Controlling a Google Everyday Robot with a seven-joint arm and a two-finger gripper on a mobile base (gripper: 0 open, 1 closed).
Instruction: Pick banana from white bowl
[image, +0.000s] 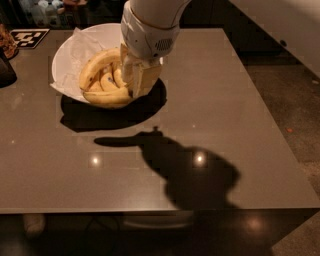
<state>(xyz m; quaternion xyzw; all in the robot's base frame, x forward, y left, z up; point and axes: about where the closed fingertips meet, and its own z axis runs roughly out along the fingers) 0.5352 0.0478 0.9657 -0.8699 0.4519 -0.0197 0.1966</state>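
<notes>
Lifting the banana out of the bowl (100, 27), with the gripper (134, 91) above the bowl's right side, at the right end of the banana (106, 98). Closed, pinching the banana. Shows the banana held in the air over the bowl's near rim, just in front of the stubby bananas (107, 80) and the arched banana (96, 66). Shows the bowl at the far left of the tabletop (225, 110), a dark shadow (190, 170) across its near half.
</notes>
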